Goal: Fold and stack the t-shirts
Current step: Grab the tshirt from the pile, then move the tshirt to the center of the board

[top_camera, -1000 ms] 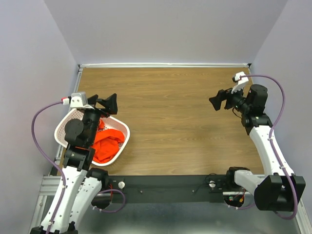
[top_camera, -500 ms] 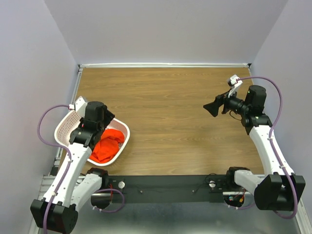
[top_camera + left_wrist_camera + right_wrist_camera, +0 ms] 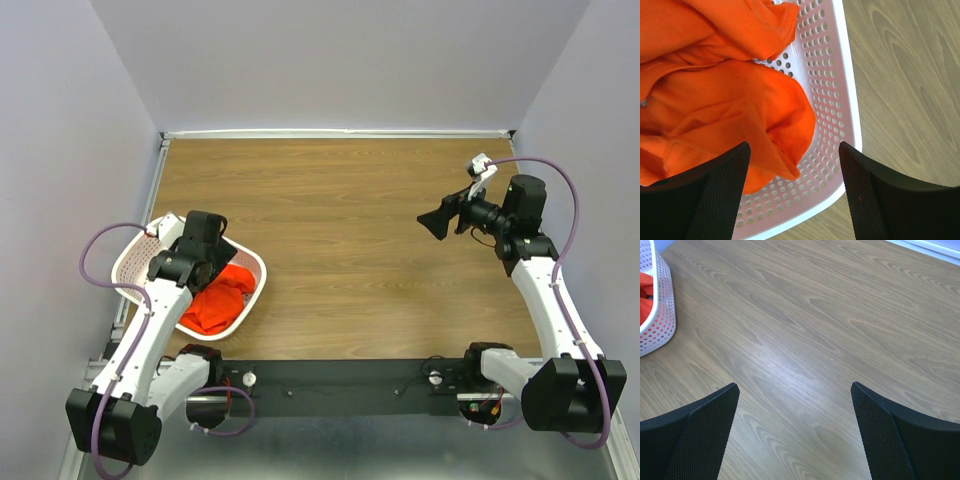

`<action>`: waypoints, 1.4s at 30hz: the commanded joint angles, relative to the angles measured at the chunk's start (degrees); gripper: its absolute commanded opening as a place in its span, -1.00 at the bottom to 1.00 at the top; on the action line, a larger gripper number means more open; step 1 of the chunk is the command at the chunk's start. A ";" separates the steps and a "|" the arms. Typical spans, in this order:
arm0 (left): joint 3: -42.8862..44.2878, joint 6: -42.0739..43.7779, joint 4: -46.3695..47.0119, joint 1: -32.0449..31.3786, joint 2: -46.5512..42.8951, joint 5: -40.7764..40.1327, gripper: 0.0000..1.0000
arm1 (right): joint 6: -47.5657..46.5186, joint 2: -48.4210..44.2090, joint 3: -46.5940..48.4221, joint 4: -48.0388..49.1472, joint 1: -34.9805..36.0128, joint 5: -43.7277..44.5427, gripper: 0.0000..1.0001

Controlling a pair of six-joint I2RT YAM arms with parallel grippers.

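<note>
- Directly beneath the left gripper [image 3: 792, 155] lies the crumpled orange t-shirt [image 3: 715, 100], heaped in the white perforated basket [image 3: 835, 75]. The cloth fills the side under the finger on the left of the wrist view, and a rounded fold ends below the middle of the gap.
- The left jaws stand wide apart and hold nothing. As far as the wrist view shows, no cloth touches either finger.
- The step in hand looks like the first pick: getting the shirt out of the basket so it can be spread on the table [image 3: 805, 340].
- To do it well, I judge the jaws should drop onto the thick fold under the middle of the gap, not the thin hem farther ahead of the fingers. That way the grip takes several layers and is less likely to slip.
- The other finger hangs over the basket's wall and rim. It should shift toward the cloth before descending, or it may strike the plastic or pinch the wall and lift the basket along.
- Close only once both fingers are sunk into fabric, then lift straight up until the shirt clears the rim.
- The right gripper [image 3: 794, 390] hovers over bare wood, jaws fully spread and empty, with the basket far ahead and to the left of its fingers. It seems placed to take a second corner once the shirt is out.
</note>
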 commanded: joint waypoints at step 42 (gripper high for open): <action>60.22 18.08 69.89 -12.90 19.82 55.78 -1.00 | -1.57 -1.51 -0.57 -1.78 -0.03 3.25 1.00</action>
